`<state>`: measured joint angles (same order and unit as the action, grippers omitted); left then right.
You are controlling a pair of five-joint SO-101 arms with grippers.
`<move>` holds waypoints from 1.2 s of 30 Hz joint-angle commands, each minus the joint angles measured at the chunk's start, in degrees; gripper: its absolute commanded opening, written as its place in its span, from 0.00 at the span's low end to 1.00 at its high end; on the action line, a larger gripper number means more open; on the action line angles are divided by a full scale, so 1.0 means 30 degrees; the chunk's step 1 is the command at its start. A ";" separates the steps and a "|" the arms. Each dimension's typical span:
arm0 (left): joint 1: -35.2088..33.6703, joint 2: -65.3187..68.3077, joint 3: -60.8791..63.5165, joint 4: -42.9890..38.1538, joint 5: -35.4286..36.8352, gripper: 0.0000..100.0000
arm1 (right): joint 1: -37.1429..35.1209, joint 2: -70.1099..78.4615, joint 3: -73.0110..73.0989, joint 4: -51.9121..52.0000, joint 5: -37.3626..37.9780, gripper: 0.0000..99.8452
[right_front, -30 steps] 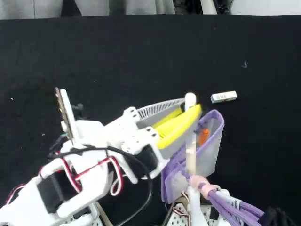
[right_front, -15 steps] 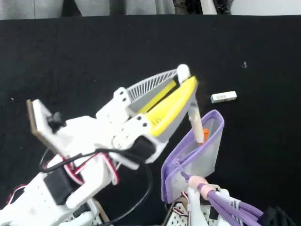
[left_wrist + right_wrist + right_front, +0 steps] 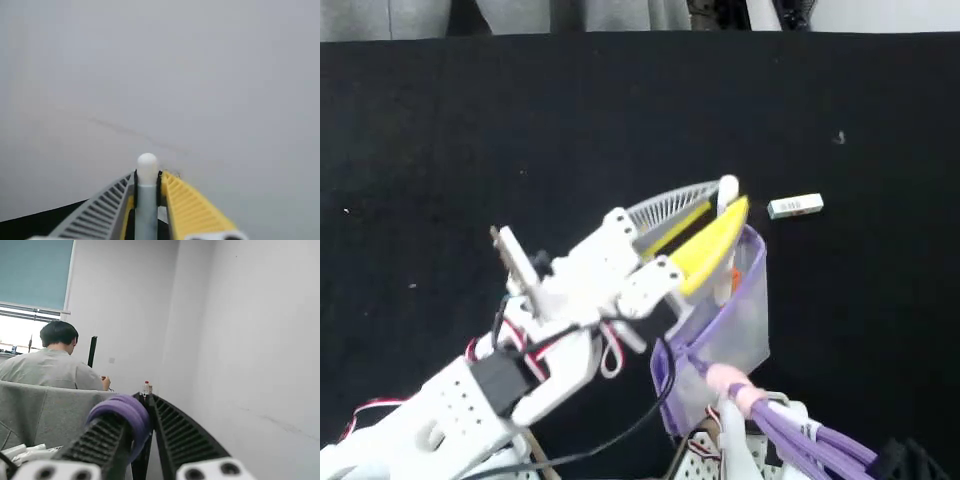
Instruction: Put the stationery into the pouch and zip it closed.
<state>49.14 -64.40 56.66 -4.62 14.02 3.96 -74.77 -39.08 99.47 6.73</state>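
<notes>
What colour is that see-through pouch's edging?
Purple; the clear plastic pouch shows best in the high view.

The pouch (image 3: 725,325) stands at the table's (image 3: 570,120) near side with the right gripper (image 3: 146,399) at its near end, the pen (image 3: 727,187) in the left gripper (image 3: 728,203) over, perhaps inside, its far mouth, and 1 eraser (image 3: 795,206) just behind, rightward.

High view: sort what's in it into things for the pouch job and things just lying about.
For the job:
- pouch, held by the right gripper
- pen, clamped in the left gripper at the pouch's mouth
- orange item inside the pouch

Lying about:
- white eraser-like block on the table
- small speck on the table
- grey fabric past the table's far edge
</notes>
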 commanded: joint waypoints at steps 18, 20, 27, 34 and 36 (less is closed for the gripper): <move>0.3912 -0.4308 0.1216 0.6007 -0.4777 0.13 | -0.0205 0.0337 0.0513 0.0527 -0.0059 0.01; 0.3912 -0.4308 -0.0132 0.7179 -0.4777 0.13 | -0.0205 0.0337 0.0513 0.0527 -0.0059 0.01; 0.1099 -0.4308 -0.3648 0.8147 -0.2081 0.15 | -0.0176 0.0337 0.0513 0.0527 -0.0059 0.01; -0.4791 -0.3194 -0.6520 0.9700 0.0000 0.17 | -0.0147 0.0337 0.0484 0.0527 -0.0059 0.01; -0.6989 -0.1905 -0.7575 0.9729 0.0967 0.17 | -0.0088 0.0337 0.0484 0.0527 -0.0029 0.01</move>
<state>39.30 -75.65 42.07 24.13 11.91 3.87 -74.77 -38.81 99.47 6.73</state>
